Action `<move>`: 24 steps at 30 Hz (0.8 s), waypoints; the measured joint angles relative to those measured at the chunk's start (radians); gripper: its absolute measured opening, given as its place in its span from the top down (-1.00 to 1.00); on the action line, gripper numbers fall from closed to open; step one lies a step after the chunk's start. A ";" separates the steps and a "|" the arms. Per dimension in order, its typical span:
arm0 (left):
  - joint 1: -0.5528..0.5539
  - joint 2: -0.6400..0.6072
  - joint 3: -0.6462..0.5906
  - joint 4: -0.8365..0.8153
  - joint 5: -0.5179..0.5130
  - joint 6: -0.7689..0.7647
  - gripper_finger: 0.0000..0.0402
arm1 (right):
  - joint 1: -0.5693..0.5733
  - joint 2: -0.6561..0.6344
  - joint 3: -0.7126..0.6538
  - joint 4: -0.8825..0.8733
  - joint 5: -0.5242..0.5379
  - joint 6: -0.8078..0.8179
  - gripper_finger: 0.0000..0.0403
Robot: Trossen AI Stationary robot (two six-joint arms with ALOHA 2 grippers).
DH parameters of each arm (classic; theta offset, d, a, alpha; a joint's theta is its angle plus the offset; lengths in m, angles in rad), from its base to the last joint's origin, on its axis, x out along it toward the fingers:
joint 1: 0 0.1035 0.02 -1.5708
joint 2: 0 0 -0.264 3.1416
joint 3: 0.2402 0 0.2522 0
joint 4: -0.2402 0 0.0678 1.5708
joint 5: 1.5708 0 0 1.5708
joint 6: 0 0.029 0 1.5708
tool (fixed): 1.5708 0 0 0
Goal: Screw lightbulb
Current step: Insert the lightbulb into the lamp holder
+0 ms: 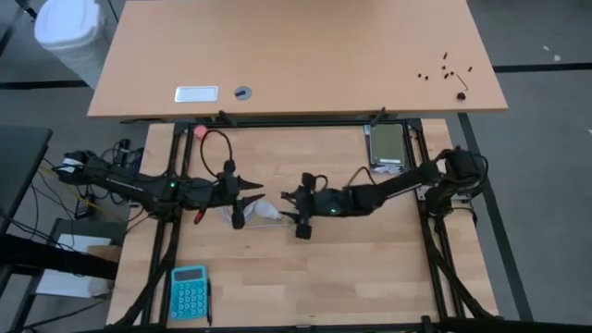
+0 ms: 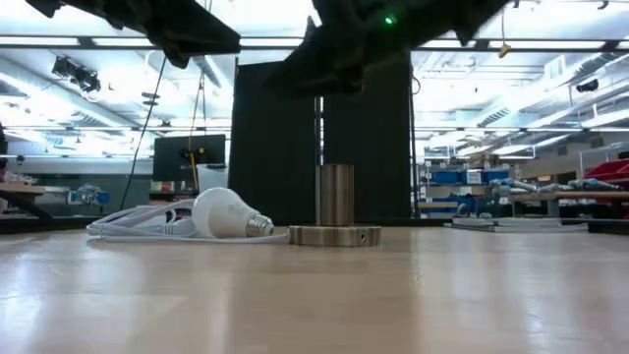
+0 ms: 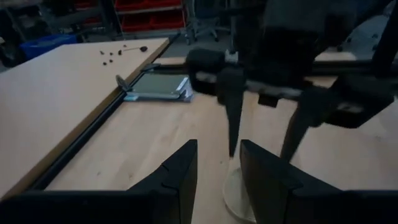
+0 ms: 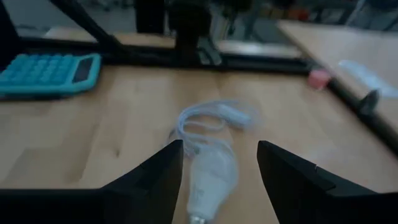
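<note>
The white lightbulb (image 2: 228, 213) lies on its side on the table, with its screw base (image 2: 259, 225) toward the metal socket (image 2: 335, 196). The socket stands upright on its round disc (image 2: 334, 236). A white cord (image 2: 133, 228) is coiled behind the bulb. My right gripper (image 4: 221, 155) is open and hovers above the bulb (image 4: 210, 177), clear of it. My left gripper (image 3: 217, 162) hangs above the table to the left of the bulb (image 1: 265, 212). Its fingers are a narrow gap apart with nothing between them. The socket disc (image 3: 235, 198) shows below that gap.
A teal calculator (image 1: 189, 291) lies near the front left. A pink ball (image 1: 201, 130) sits at the far left. A flat grey device (image 1: 387, 148) is at the far right. A larger table (image 1: 296, 55) stands beyond. There is free wood at the front right.
</note>
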 joint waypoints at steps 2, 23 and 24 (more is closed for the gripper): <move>-0.007 0.000 0.000 0.015 -0.002 0.006 0.37 | -0.009 0.031 0.079 -0.100 -0.006 0.026 -0.09; -0.036 -0.205 -0.001 -0.116 -0.183 0.076 0.37 | -0.057 0.318 0.462 -0.583 -0.146 0.212 -0.40; -0.035 -0.214 -0.001 -0.136 -0.186 0.076 0.37 | -0.057 0.325 0.468 -0.588 -0.154 0.212 -0.40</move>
